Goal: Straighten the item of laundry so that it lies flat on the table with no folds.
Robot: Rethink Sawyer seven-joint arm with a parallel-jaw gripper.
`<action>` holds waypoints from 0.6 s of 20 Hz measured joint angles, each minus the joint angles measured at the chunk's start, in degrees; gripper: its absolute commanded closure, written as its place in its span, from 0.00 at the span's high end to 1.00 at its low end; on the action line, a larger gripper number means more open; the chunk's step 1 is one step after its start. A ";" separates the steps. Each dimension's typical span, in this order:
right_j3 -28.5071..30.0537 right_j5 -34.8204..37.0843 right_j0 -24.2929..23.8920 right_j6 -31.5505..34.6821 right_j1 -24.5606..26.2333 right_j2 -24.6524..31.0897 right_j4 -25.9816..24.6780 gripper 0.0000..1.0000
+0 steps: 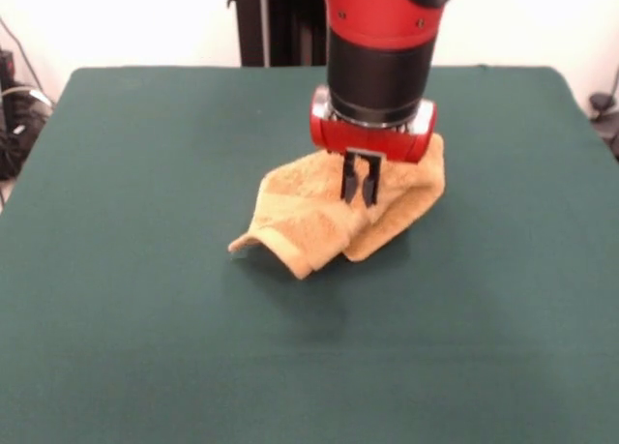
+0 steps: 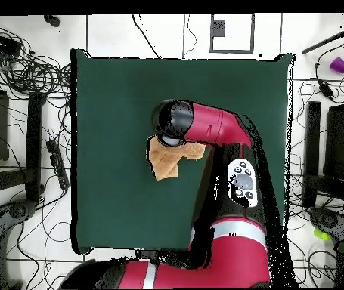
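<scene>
In the front view my black two-fingered gripper (image 1: 359, 189) hangs over the crumpled orange-yellow terry towel (image 1: 334, 217), fingers nearly together with a slim gap, tips at the cloth; I cannot tell whether they pinch any of it. The towel is bunched slightly right of centre against the dark green felt tabletop (image 1: 145, 299), one flap folded toward the near left. I judge I am at the lifting step; next I need a corner drawn outward. In the overhead view the towel (image 2: 167, 158) peeks from under my arm, with bare tabletop (image 2: 106, 106) all round and every edge well apart.
</scene>
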 measured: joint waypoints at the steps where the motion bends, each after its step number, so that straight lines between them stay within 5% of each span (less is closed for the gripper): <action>1: -0.01 0.63 -0.04 0.00 -0.32 0.00 0.12 0.00; 12: -0.17 16.90 -0.04 0.00 -6.91 0.06 0.92 0.00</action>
